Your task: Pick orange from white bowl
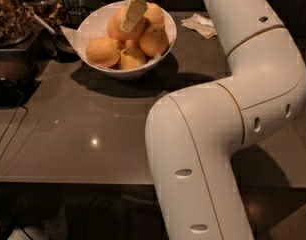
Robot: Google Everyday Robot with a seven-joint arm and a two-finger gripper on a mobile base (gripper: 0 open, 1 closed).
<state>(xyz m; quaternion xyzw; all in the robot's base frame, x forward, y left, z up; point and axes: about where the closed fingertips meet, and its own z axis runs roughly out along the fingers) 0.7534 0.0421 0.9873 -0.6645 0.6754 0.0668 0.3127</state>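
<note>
Gripper: Your gripper (132, 15) sits on top of the pile in the white bowl (133, 73). Its pale tip lies tilted across the front face of the uppermost orange (113, 27).
Closure: You cannot tell whether it is spread or pinching, because the far side is hidden behind the fruit.
Task object: The orange rides highest in the heap, toward the back of the bowl. It touches the neighbouring oranges (103, 51) below and beside it. The bowl stands at the back of the grey table (93, 129).
Step in hand: In my judgement, you are securing the hold on the top orange before the lift.
Method: Seat the grip across the widest part of the fruit, since an off-centre hold on a round skin is likely to squeeze it out. Close until firm and no harder. Raise it straight up past the rim before you move it sideways.
Risk: The neighbours lean on the chosen fruit and may roll when it leaves. The glossy bowl may slide if you drag against it.
Wrist: It enters at the top edge and points down and slightly left.
Arm: The forearm (253, 39) runs down the right side. It folds at a large elbow link (193, 139) in the foreground, over the near table edge.
Surroundings: A crumpled napkin (203, 25) lies right of the bowl, apart from it and beside the forearm.
</note>
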